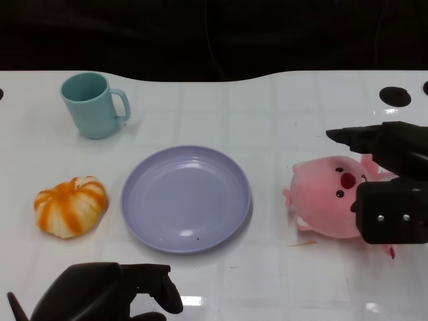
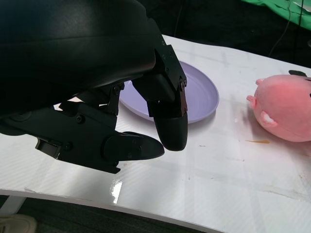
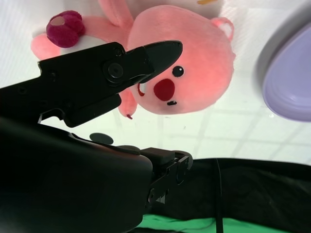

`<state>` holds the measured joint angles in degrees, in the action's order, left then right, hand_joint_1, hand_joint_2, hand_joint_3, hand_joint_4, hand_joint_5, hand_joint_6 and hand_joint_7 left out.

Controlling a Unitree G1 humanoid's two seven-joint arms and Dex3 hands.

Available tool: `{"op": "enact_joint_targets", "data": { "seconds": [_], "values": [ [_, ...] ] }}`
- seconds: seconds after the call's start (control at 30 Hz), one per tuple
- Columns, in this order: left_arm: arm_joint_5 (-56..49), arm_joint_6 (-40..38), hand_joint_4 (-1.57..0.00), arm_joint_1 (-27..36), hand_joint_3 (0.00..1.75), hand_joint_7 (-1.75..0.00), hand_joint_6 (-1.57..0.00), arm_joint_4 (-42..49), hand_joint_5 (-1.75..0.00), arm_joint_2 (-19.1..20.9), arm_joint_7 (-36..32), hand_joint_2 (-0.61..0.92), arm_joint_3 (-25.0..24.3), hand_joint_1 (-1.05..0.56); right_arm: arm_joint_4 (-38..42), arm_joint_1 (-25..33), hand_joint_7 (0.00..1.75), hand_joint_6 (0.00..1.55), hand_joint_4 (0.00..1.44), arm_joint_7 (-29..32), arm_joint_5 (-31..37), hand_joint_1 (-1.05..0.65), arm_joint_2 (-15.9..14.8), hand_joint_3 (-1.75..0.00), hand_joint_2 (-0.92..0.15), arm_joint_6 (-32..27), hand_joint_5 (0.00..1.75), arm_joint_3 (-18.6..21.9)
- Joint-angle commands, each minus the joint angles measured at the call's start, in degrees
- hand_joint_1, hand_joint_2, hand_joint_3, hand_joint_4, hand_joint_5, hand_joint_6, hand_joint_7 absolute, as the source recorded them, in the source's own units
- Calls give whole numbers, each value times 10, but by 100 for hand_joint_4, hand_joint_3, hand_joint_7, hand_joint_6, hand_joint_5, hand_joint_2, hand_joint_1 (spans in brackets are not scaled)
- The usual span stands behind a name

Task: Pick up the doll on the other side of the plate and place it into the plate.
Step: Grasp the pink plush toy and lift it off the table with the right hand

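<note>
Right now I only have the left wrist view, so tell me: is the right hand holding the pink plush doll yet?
Observer: No. In the head view the right hand is over the pink plush doll with its fingers apart, not clasping it.
Operator: Is anything standing beyond the plate?
Observer: A teal mug stands upright beyond the round lilac plate, off to its left and apart from it.
Operator: Anything else out of my sight?
Observer: An orange and white striped pumpkin toy lies left of the plate, not touching it, ahead of the left hand.
</note>
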<state>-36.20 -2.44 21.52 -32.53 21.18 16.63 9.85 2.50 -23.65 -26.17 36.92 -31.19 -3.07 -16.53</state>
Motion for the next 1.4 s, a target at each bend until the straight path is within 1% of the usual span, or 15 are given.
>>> {"op": "enact_joint_targets", "data": {
  "seconds": [0.03,0.4,0.77,0.9,0.93,0.97,1.0,1.1,1.17,1.2,1.23,1.3,1.33,1.37,1.4],
  "values": [
    [-1,-4,-65,2,36,-83,-75,-9,-153,2,4,92,0,-30,43,-21,0,11,0,7,13,-81,4,-2,-91,7,14,-18],
    [-5,-8,-67,5,35,-81,-77,-17,-152,2,3,92,3,-29,219,-90,0,10,1,41,38,-83,49,-3,-92,32,16,-74],
    [-9,-18,-66,8,36,-81,-76,-26,-152,1,7,92,7,-30,388,-149,3,18,9,115,54,-85,85,-7,-92,81,20,-120],
    [-9,-22,-65,7,36,-80,-76,-29,-151,0,7,92,10,-30,418,-154,8,30,21,161,52,-81,90,-8,-92,98,25,-123],
    [-7,-22,-66,7,36,-81,-77,-30,-151,-2,7,92,11,-30,427,-153,9,53,45,186,50,-68,94,-4,-91,103,26,-118],
    [-10,-23,-66,6,36,-81,-77,-32,-151,-2,6,92,12,-29,439,-151,8,65,60,210,38,-60,100,-2,-91,110,25,-108],
    [-12,-24,-66,6,36,-81,-77,-33,-151,-3,6,92,13,-30,449,-150,9,84,75,226,29,-44,105,-1,-91,116,45,-101],
    [-15,-24,-67,5,36,-81,-77,-32,-152,-4,4,92,16,-30,476,-154,13,111,85,263,16,-23,115,-11,-92,129,98,-93],
    [-16,-27,-67,4,36,-81,-77,-34,-152,-5,6,92,17,-29,487,-159,14,116,86,277,18,-19,114,-14,-92,139,110,-97],
    [-16,-29,-67,4,36,-81,-77,-35,-152,-6,7,92,17,-29,493,-161,26,121,86,283,20,-17,113,-21,-89,147,134,-100],
    [-17,-31,-67,3,36,-81,-77,-36,-153,-7,8,92,18,-29,497,-162,59,113,83,290,21,-18,112,-42,-79,154,156,-102],
    [-17,-32,-67,2,36,-81,-77,-36,-153,-7,8,92,19,-29,502,-164,97,99,81,304,27,-20,111,-66,-68,165,169,-106],
    [-17,-33,-67,2,36,-82,-77,-36,-153,-8,8,92,19,-29,503,-165,98,93,80,309,30,-23,110,-69,-67,167,162,-109],
    [-17,-32,-67,2,35,-82,-77,-35,-153,-7,7,92,19,-29,504,-166,88,94,80,315,34,-24,109,-65,-69,169,152,-112],
    [-16,-31,-67,1,35,-82,-77,-33,-153,-8,7,92,19,-29,504,-167,94,91,77,320,37,-25,109,-61,-71,169,155,-114]
  ]
}}
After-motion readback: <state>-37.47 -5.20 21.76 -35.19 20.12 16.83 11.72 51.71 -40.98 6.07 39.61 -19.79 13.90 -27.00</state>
